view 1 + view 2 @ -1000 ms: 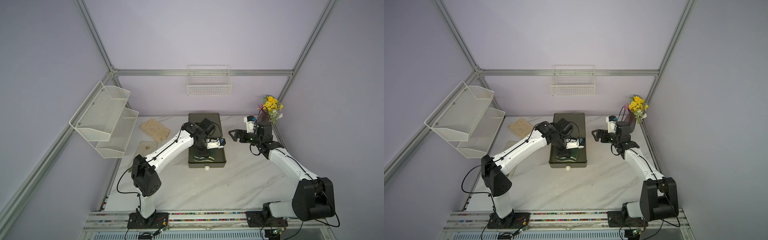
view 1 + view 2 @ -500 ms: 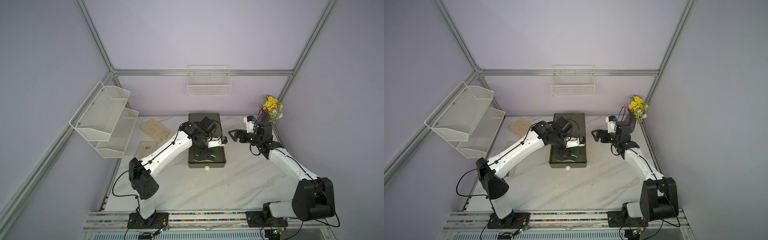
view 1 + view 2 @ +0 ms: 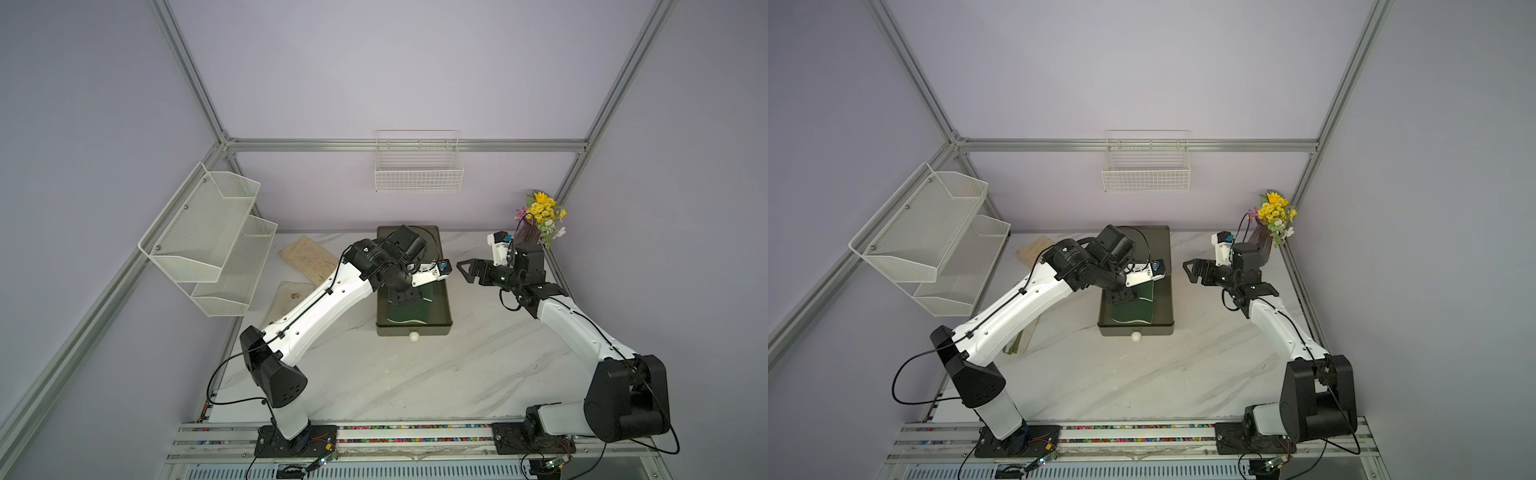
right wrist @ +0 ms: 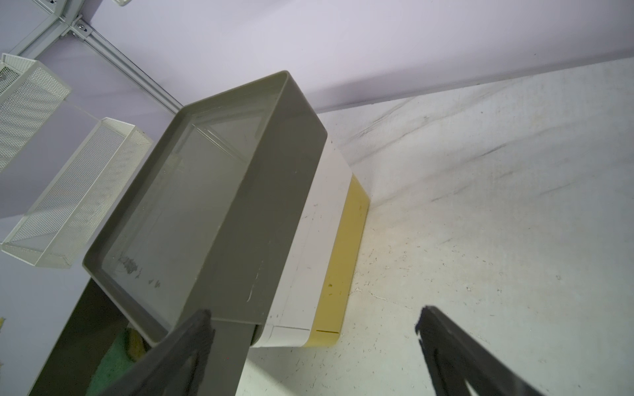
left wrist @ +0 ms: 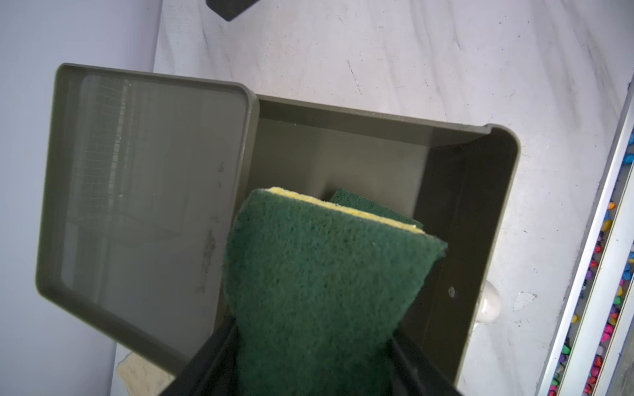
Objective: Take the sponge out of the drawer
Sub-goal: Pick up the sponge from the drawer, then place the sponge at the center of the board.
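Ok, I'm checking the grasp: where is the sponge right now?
In the left wrist view, the sponge is clamped in the left pincer, over the open drawer at the table's back middle.

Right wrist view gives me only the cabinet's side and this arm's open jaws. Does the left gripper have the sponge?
Observer: Yes. The left gripper is shut on the sponge, with its green face toward that wrist camera.
Operator: Is it clear of the drawer?
Observer: Not yet. In both top views it hangs over the open drawer, inside the rim's outline.
Operator: Anything left inside?
Observer: Another green piece shows on the drawer floor beyond the held one; it may be a second sponge.
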`<state>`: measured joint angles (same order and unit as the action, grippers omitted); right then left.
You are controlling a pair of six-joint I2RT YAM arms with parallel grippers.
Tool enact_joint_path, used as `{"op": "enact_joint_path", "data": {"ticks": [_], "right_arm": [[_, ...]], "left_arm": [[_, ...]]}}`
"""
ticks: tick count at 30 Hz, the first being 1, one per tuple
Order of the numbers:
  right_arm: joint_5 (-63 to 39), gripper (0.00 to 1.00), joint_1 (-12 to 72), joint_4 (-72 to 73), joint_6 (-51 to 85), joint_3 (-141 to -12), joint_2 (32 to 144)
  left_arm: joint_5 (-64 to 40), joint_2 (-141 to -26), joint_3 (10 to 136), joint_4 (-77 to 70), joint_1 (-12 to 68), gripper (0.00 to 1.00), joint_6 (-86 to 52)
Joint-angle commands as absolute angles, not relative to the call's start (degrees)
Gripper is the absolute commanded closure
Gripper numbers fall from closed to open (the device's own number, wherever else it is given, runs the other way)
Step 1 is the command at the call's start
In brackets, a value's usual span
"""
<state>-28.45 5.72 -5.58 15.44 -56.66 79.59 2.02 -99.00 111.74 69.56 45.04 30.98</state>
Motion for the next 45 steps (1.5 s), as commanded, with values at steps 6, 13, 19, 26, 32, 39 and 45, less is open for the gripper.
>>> {"op": "enact_joint_path", "data": {"ticks": [6, 13, 19, 26, 32, 39, 45], "right_arm": [[-29.37, 0.03, 5.43, -3.87, 15.36, -56.12, 78.66], [-29.59, 0.03, 5.44, -3.80, 15.45, -56.14, 78.66], [-29.71, 0.03, 5.40, -3.70, 15.45, -56.06, 78.66], [-29.86, 0.03, 5.48, -3.69, 15.56, -55.90, 78.66], [-29.80, 0.03, 5.47, -3.60, 15.71, -55.37, 78.13], [-29.89, 0.03, 5.42, -3.52, 15.63, -54.98, 78.22], [-29.84, 0.03, 5.51, -3.35, 15.58, -54.83, 78.22]], "left_arm": [[9.47, -86.71, 106.74, 60.49, 44.78, 0.40, 20.14], [14.11, -74.84, 97.45, 54.93, 42.25, 0.38, 9.00], [14.60, -69.60, 88.24, 55.19, 35.07, 0.37, 0.33], [8.85, -68.06, 75.63, 50.19, 24.41, 0.37, -4.92], [3.79, -74.27, 70.84, 43.99, 17.04, 0.40, -8.70], [3.38, -86.33, 73.48, 37.98, 12.77, 0.41, -11.95], [4.63, -96.21, 77.31, 35.42, 12.22, 0.42, -15.53]]}}
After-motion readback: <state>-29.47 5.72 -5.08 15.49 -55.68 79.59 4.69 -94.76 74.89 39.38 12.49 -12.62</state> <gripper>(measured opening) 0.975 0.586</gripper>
